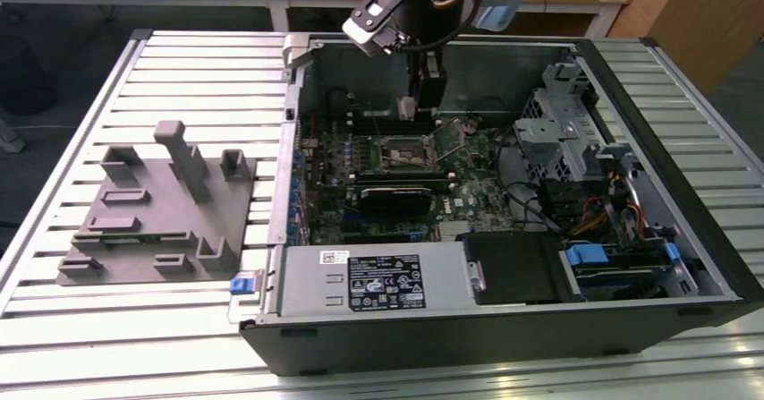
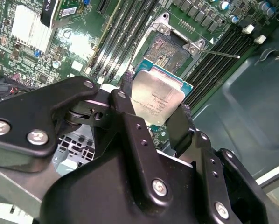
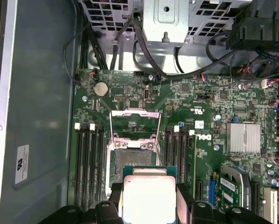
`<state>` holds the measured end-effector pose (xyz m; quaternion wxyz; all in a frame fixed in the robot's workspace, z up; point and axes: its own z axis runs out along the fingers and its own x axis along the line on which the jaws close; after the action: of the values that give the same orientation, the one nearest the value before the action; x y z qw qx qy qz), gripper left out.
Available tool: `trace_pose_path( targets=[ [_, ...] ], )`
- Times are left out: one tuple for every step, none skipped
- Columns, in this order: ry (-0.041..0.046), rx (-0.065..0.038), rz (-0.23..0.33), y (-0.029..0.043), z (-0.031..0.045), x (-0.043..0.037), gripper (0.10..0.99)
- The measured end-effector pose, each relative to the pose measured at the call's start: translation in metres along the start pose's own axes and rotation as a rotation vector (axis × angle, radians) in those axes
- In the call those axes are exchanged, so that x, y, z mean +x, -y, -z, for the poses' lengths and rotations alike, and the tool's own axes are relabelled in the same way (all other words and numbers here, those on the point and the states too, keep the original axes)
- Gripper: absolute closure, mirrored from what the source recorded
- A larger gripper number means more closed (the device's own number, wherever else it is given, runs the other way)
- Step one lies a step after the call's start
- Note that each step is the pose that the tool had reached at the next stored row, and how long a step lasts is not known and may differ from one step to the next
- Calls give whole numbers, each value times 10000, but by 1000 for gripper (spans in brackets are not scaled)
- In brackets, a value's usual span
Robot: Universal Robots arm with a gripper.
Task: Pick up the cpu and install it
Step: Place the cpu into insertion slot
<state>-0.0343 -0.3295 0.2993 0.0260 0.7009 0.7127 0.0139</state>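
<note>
In the exterior view, the arm (image 1: 412,6) reaches down into the open case (image 1: 668,266), which lies on the slatted worktop (image 1: 72,346). The jaws hang over the board (image 1: 478,185) with a small pale piece at their tip, most likely the cpu (image 1: 406,108). It sits above the socket (image 1: 400,154) and a little to its far side, not touching it. The grey fixture (image 1: 156,203) stands well apart, outside the case at the exterior view's left.

In the second wrist view, the jaws are closed on the cpu (image 2: 158,95). The black fingers (image 2: 182,122) press on two opposite edges, and the silver top faces the camera. The socket (image 2: 170,51) lies just beyond the chip with its contact field bare, and the thin lever (image 2: 219,53) is swung aside.

In the first wrist view, the cpu (image 3: 148,198) sits between the jaws, its edges roughly square to the socket (image 3: 134,156). The load plate (image 3: 134,122) stands raised at the socket's other side. The chip covers only about the socket's nearer half, so I judge it clear of the seat and offset mainly along one axis. How high it hangs I cannot tell.
</note>
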Motion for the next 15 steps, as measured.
trace_pose_path(
  targets=[
    [0,0,1,0,-2,0,549],
    [0,0,2,0,-3,0,549],
    [-1,-2,2,0,-5,0,549],
    [-1,-3,2,0,-7,0,549],
    [3,-3,2,0,-7,0,549],
    [6,-3,2,0,-9,0,549],
    [11,-3,2,0,-10,0,549],
    [13,-4,3,0,-12,0,549],
    [14,-4,3,1,-16,0,549],
    [14,-4,3,1,-20,0,549],
    [17,-4,3,1,-26,0,549],
    [18,-3,3,2,-33,1,549],
    [17,-3,3,2,-41,1,549],
    [17,-4,2,3,-49,1,549],
    [18,-3,3,3,-57,1,549]
  ],
)
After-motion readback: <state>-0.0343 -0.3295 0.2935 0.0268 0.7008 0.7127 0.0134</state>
